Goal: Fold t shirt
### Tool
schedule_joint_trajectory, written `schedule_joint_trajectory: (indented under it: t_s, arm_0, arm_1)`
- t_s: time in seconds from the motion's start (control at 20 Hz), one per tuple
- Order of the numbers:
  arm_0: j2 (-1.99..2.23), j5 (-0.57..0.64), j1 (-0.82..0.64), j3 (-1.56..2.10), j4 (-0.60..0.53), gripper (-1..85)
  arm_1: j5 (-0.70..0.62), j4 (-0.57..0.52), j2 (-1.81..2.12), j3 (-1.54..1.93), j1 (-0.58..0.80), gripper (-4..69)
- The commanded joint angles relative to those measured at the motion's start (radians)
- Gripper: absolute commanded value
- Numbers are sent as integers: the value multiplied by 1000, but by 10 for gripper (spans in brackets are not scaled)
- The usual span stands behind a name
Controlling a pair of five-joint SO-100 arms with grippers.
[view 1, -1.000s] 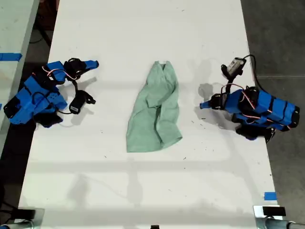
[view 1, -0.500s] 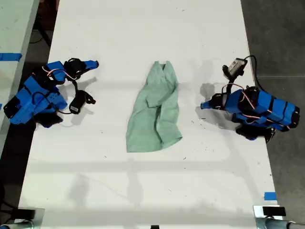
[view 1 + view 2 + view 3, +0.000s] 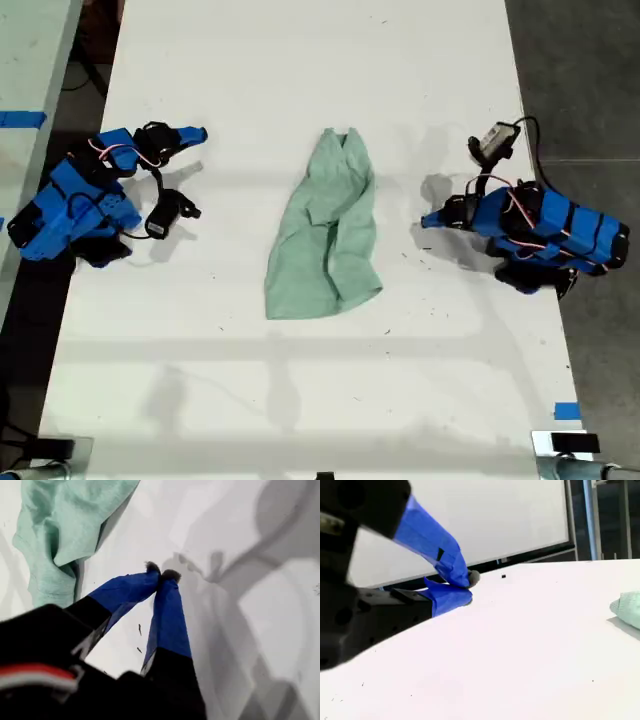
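The t shirt lies crumpled mid-surface, untouched, so folding has not begun; my first tool and second tool, both closed on nothing, must open and reach its edges.

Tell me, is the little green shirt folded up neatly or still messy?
Still messy. The t shirt lies loose and wrinkled on the white table, bunched with uneven edges, not a tidy fold. Neither gripper touches it.
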Motion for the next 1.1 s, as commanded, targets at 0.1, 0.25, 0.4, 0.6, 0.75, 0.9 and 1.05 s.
schedule_joint_trajectory:
  t_s: [0.1,0.25,0.4,0.6,0.75,0.9,1.05]
  arm_0:
    - [11,-17,6,43,3,-3]
    - [11,-17,6,43,3,-3]
    - [11,-17,8,43,3,-3]
    - [11,-17,8,43,3,-3]
    - [11,-15,8,43,3,-3]
    - [11,-14,8,43,3,-3]
    - [11,-14,6,43,3,-3]
  arm_1:
    - [11,14,11,35,14,18]
    - [11,14,11,35,17,18]
    - [11,14,11,35,17,18]
    - [12,17,11,37,18,18]
    - [20,18,11,37,18,18]
    - [23,20,11,37,18,18]
    - [21,20,11,37,20,18]
